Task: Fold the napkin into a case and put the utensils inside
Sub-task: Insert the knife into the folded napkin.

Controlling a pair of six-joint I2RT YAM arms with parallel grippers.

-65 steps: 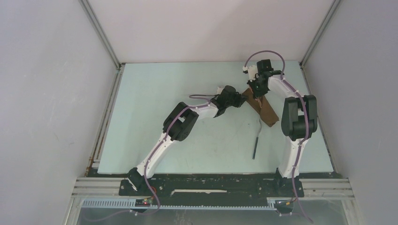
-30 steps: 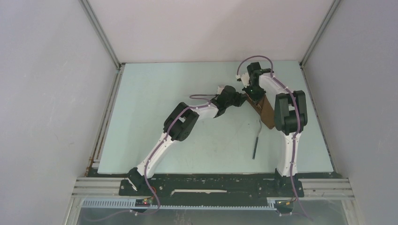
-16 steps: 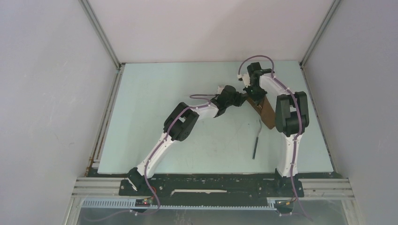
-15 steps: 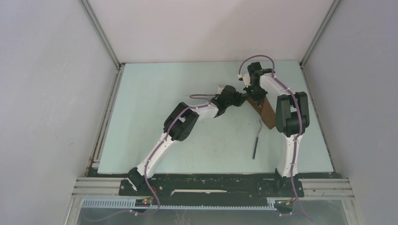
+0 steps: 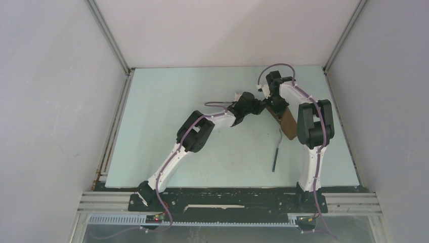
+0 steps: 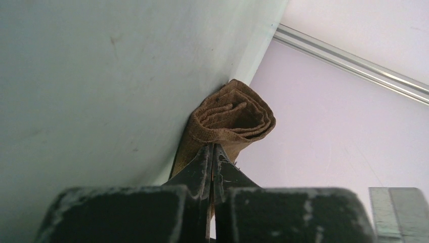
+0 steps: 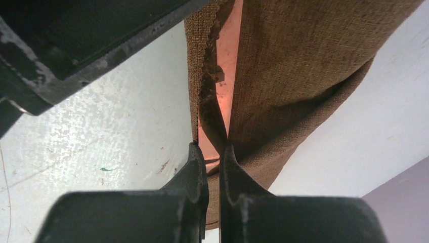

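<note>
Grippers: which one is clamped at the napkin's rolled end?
The left gripper: its view shows spiral layers of the napkin; the right gripper pinches a loose edge instead.

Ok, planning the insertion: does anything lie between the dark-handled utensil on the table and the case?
Nothing visible does: the dark-handled utensil lies on the table right beside the near end of the case. The left gripper pinches its far end.

Plain brown napkin (image 5: 287, 123), mint table (image 5: 177, 101)
</note>
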